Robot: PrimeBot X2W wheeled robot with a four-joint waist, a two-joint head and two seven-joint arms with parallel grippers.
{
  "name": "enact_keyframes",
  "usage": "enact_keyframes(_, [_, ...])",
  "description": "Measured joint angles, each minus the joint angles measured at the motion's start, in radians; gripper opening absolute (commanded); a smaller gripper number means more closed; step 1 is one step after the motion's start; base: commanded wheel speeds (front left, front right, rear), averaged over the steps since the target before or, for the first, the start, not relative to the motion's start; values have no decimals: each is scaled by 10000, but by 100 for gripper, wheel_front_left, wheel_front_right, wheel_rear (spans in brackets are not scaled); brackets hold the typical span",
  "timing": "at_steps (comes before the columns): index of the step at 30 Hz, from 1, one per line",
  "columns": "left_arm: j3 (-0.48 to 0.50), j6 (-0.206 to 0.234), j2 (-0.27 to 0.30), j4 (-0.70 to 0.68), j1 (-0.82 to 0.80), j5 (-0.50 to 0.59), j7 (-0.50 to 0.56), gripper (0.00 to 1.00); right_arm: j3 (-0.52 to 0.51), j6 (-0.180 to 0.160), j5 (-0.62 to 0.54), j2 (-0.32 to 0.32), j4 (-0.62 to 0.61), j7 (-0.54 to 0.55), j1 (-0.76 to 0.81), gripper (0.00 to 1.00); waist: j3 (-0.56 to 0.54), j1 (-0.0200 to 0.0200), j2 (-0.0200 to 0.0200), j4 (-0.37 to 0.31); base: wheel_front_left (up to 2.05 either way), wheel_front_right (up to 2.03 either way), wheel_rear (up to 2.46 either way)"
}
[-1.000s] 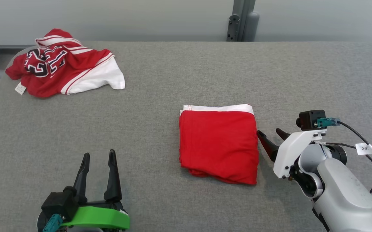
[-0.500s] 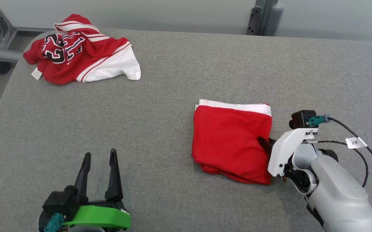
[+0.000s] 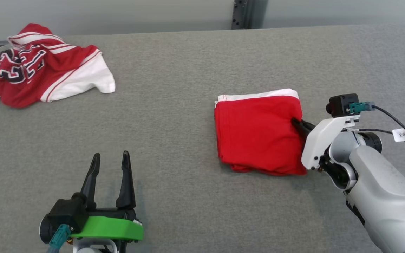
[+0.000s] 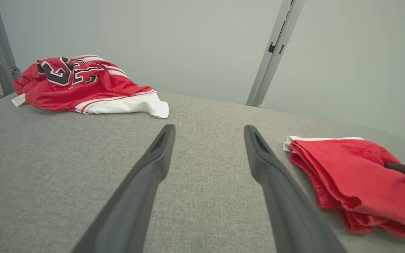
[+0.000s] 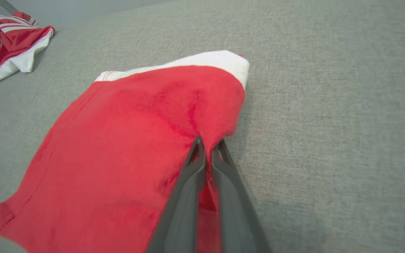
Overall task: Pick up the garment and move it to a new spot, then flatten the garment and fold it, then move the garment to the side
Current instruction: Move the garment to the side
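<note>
grey table (image 3: 188,63): right tool (image 3: 295,122) pinching folded red garment (image 3: 255,133) edge; left tool (image 3: 111,154) spread wide, well apart.

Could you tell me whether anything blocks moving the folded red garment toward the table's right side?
Nothing visible does. The right end effector is shut on the garment's right edge, with bare table beyond it. The jersey lies far to the left, well apart.

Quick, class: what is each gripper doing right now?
Left gripper: open, holding nothing.
Right gripper: shut on the edge of the folded red fabric garment.
</note>
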Motion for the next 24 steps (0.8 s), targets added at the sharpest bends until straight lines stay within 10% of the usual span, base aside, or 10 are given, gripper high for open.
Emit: enact_keyframes(24, [-88, -723, 159, 249, -1401, 1336, 0, 100, -194, 0, 84, 71, 458, -2065, -1079, 0, 1750, 0, 0, -4004, 0, 0, 0])
